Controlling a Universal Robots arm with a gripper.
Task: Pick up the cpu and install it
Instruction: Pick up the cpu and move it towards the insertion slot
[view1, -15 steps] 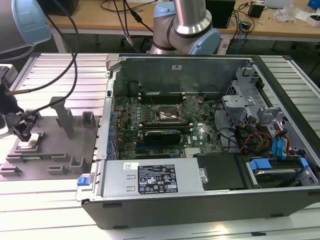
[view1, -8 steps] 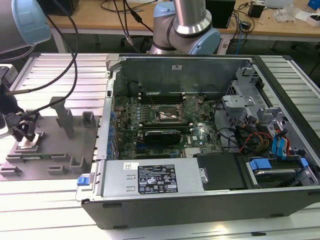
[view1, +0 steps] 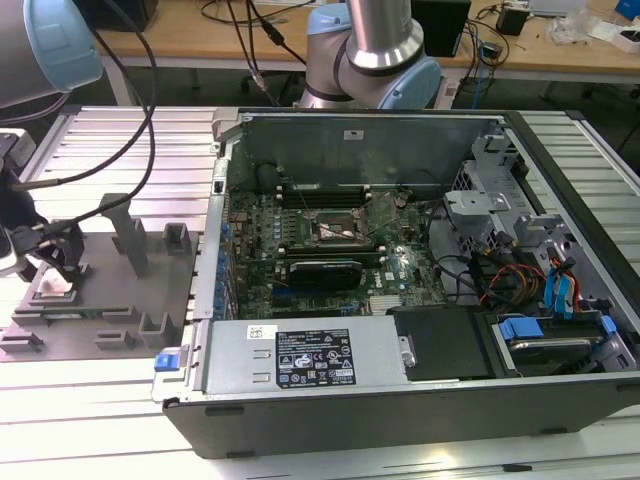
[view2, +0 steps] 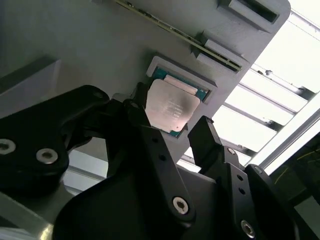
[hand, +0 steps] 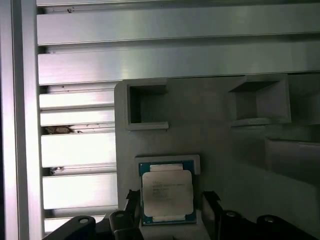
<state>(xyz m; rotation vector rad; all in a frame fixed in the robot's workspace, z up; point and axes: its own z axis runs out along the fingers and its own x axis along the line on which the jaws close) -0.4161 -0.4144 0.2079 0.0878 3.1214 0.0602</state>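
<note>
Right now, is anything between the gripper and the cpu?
Nothing visible. In the first wrist view the cpu lies bare in its fixture pocket, with the open gripper straddling it.

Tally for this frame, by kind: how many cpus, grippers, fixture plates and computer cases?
cpu: 1
gripper: 1
grey fixture plate: 1
open computer case: 1
Total: 4

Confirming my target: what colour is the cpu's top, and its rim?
The cpu has a silver-grey top and a blue-green rim; clearest in the first wrist view.
</note>
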